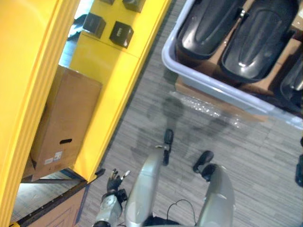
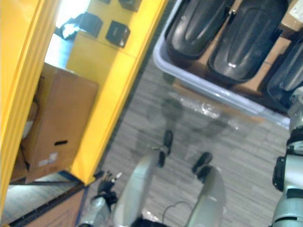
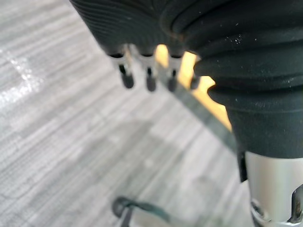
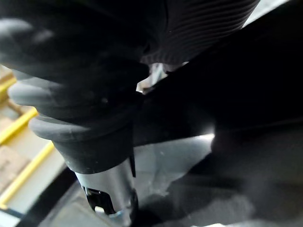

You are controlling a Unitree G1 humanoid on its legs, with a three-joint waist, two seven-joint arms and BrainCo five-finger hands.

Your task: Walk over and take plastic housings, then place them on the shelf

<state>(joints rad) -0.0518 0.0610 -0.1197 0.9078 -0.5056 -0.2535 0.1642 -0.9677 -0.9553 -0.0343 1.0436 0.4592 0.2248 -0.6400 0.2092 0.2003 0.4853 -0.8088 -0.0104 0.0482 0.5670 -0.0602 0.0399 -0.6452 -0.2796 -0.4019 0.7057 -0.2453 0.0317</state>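
Several glossy black plastic housings lie side by side in a pale grey bin on the floor ahead to the right. My right hand is up against one black housing, which hides its fingers. That arm rises along the right edge toward the bin's near right end. Low beside the yellow shelf hangs my left hand, fingers relaxed and straight over the grey floor, holding nothing.
A yellow shelf unit runs along the left. A cardboard box stands on its lower level, and small black boxes sit higher up. Grey plank floor lies between the shelf and the bin.
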